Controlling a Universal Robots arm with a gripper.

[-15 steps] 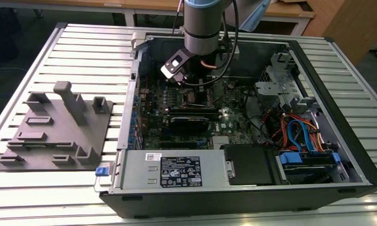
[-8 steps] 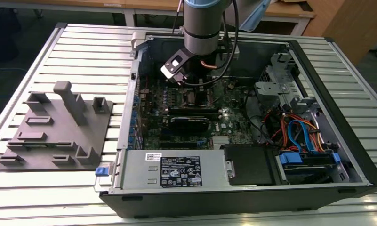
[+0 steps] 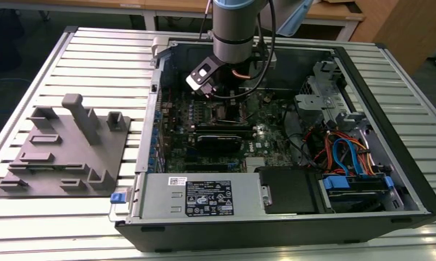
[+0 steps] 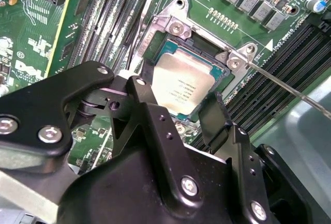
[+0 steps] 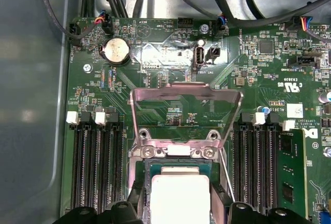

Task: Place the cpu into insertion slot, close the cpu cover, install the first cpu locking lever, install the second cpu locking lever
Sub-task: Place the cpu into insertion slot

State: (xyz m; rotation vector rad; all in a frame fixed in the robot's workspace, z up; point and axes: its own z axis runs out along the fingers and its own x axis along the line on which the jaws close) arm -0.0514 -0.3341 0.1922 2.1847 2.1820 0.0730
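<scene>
Silver-grey cpu [image 4: 183,87] in insertion slot [image 4: 173,48], part-hidden | hand [image 4: 180,100] over it, grip unclear | cpu cover [image 5: 186,90] raised

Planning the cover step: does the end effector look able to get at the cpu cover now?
Probably yes: the cpu cover is open with nothing over it, and the end effector is at the cpu beside its hinge.

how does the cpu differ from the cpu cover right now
The cpu is a solid pale square; the cpu cover is an open frame with a hollow middle. The cpu lies flat, seated low in the green board; the cpu cover is swung open on its hinge, off the cpu. Both are silver-grey metal, but the cpu cover is wider.
</scene>
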